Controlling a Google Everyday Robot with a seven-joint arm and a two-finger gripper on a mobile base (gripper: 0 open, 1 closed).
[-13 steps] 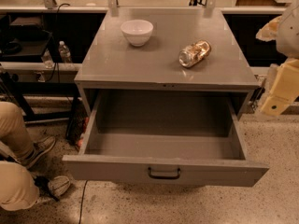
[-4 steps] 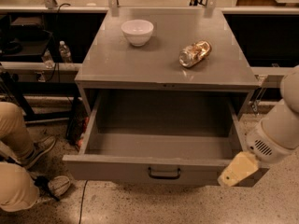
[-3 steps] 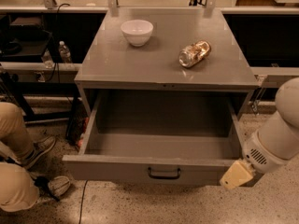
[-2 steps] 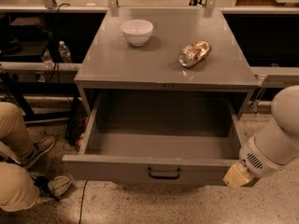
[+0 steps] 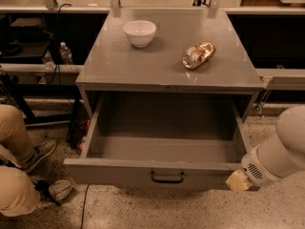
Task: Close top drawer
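The top drawer (image 5: 162,149) of the grey cabinet is pulled far out and stands empty. Its flat front carries a small dark loop handle (image 5: 167,177) at the centre. My gripper (image 5: 238,181) is at the right end of the drawer front, low in the view, with its pale tip against or just before the front's right corner. The white arm (image 5: 281,149) reaches in from the right edge.
A white bowl (image 5: 139,33) and a shiny can (image 5: 198,54) sit on the cabinet top (image 5: 167,66). A person's legs and shoes (image 5: 19,175) are at the lower left. A water bottle (image 5: 65,53) stands on a shelf at the left.
My arm has come down from the upper right, beside the cabinet, to the right front corner of the drawer, and has shifted slightly lower and leftward. The drawer has not moved.
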